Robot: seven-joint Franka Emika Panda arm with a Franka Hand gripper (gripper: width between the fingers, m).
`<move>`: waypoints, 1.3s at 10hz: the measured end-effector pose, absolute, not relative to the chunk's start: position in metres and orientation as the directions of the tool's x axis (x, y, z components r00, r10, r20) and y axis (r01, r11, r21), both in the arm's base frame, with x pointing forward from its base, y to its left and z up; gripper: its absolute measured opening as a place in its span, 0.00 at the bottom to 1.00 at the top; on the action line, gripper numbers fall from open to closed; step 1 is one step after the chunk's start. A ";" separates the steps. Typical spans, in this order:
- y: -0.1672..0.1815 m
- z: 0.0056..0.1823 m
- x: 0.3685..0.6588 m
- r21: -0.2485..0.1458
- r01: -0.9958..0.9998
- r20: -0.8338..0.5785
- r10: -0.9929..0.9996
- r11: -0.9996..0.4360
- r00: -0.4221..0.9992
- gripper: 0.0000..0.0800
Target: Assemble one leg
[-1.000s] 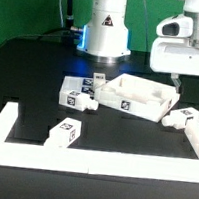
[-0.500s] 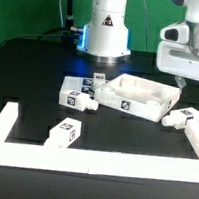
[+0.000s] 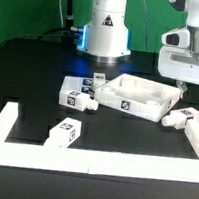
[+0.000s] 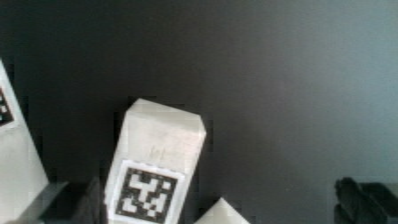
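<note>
The end effector (image 3: 178, 87) hovers with its fingers spread apart, holding nothing. The leg (image 3: 181, 119) lies on the surface (image 3: 39, 80) at its 6 o'clock, just beside the panel (image 3: 138, 94). In the exterior view the leg's long axis runs from 8 to 2 o'clock.

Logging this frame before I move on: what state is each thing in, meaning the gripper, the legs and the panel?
gripper: open, empty, hanging above one leg.
leg under the gripper: lying on the table, not gripped.
legs beside the panel: lying loose, close together.
front leg: lying loose, alone.
panel: flat, rim up, no leg seen fitted.
</note>
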State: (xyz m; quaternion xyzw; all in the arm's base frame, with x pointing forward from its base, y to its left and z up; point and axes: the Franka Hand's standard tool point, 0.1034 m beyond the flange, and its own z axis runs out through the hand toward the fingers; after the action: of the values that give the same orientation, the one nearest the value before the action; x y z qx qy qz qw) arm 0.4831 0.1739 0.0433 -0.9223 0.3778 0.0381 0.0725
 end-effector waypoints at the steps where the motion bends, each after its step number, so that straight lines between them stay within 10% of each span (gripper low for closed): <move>1: 0.175 0.037 0.478 -0.093 -0.701 -0.133 -0.689 -0.707 0.713 0.81; 10: 0.163 0.011 0.469 -0.061 -0.664 -0.143 -0.652 -0.745 0.745 0.81; 12: 0.163 0.011 0.469 -0.061 -0.662 -0.143 -0.650 -0.747 0.746 0.49; 13: 0.163 0.011 0.469 -0.062 -0.661 -0.143 -0.649 -0.748 0.747 0.49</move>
State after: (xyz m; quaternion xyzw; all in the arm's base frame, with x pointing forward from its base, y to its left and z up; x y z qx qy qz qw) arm 0.4688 0.1627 0.0107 -0.9331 0.3509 0.0562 0.0542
